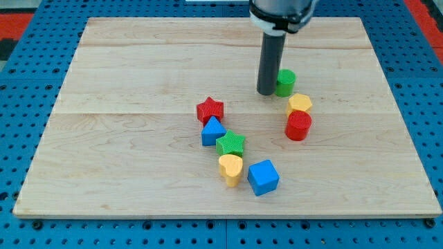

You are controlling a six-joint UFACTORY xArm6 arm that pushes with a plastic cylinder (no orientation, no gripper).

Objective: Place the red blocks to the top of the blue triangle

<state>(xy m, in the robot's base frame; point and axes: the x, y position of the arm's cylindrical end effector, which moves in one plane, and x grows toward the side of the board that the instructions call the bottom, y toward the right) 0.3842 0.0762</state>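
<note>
A red star block lies near the board's middle, touching the top of the blue triangle block. A red cylinder block stands to the view's right, just below a yellow block. My tip is on the board just left of a green cylinder block, up and left of the red cylinder and well to the right of the red star.
A green star block touches the blue triangle's lower right. A yellow heart block and a blue cube block lie below it. The wooden board sits on a blue pegboard table.
</note>
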